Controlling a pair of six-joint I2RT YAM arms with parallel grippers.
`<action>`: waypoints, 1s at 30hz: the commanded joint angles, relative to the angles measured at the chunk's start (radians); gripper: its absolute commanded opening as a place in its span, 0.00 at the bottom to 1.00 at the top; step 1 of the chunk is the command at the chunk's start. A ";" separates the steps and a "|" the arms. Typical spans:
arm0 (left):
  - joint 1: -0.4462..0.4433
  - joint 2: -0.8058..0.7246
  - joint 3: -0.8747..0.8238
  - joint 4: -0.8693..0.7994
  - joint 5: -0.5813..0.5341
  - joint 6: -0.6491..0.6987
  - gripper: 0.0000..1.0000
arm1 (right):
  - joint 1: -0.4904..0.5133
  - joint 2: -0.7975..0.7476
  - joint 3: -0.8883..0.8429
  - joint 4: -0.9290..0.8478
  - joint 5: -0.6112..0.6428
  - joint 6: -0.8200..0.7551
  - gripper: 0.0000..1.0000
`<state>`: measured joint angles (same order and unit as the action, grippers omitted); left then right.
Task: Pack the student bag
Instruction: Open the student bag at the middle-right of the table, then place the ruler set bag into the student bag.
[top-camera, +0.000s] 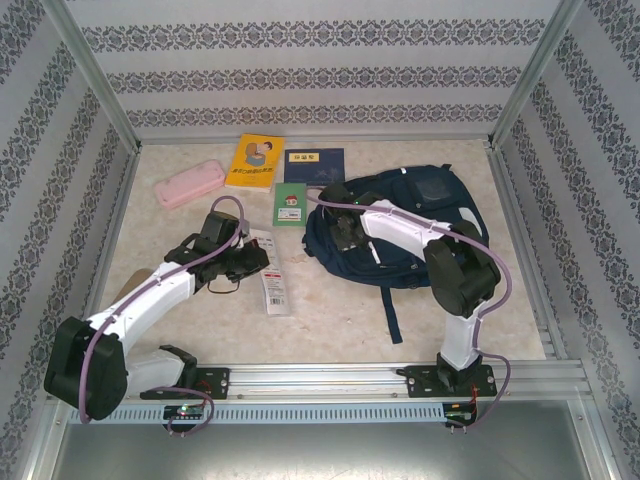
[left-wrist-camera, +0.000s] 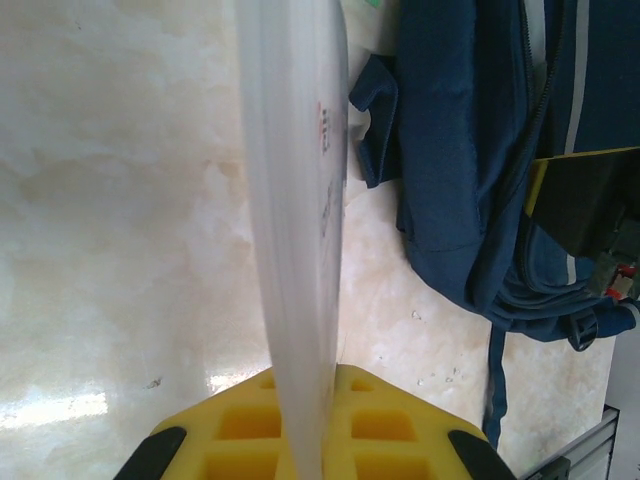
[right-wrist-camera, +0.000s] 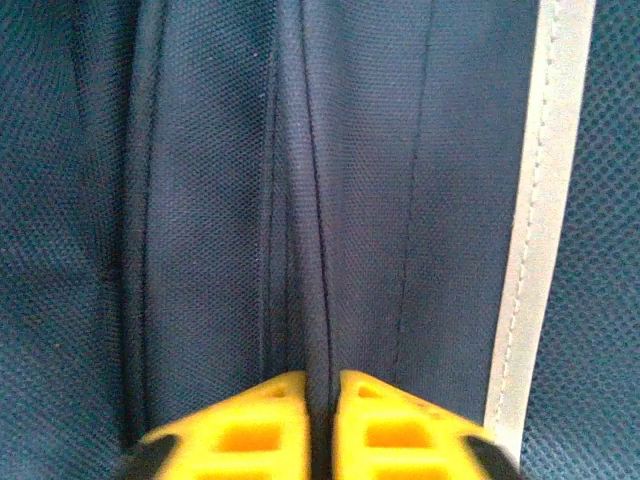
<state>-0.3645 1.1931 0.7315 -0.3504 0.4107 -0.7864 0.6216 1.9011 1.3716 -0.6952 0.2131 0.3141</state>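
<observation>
Student bag (top-camera: 405, 192) fabric tight in right claw (right-wrist-camera: 320, 390) (thin white packet (left-wrist-camera: 295, 200) tight in left claw (left-wrist-camera: 305, 385)).

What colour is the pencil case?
The pencil case is pink; best seen in top external view.

in the left wrist view the white packet (left-wrist-camera: 295, 200) stands edge-on and blurred. its red print cannot be read and its top is cut off by the upper edge. the left gripper (left-wrist-camera: 305, 380) clamps it, its fingers (left-wrist-camera: 240, 420) cropped at the bottom edge. the student bag (left-wrist-camera: 470, 150) runs out past the top and right edges. in the right wrist view the right gripper (right-wrist-camera: 320, 385) pinches a fold of bag cloth, cropped below. from above, the right arm (top-camera: 400, 230) hides the bag's middle, and the title on the yellow book (top-camera: 254, 163) is too small to read.
</observation>
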 joint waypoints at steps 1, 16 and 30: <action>0.009 -0.032 0.027 -0.010 0.005 -0.005 0.00 | -0.004 -0.037 -0.023 -0.016 0.039 -0.017 0.00; -0.068 0.141 0.134 0.304 0.072 -0.171 0.00 | -0.116 -0.458 0.068 -0.020 -0.058 -0.016 0.00; -0.251 0.670 0.631 0.369 -0.030 -0.214 0.00 | -0.235 -0.624 0.010 -0.011 -0.293 0.089 0.00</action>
<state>-0.5934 1.7889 1.2953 -0.0139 0.4175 -0.9745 0.3939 1.3422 1.3785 -0.7895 -0.0189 0.3645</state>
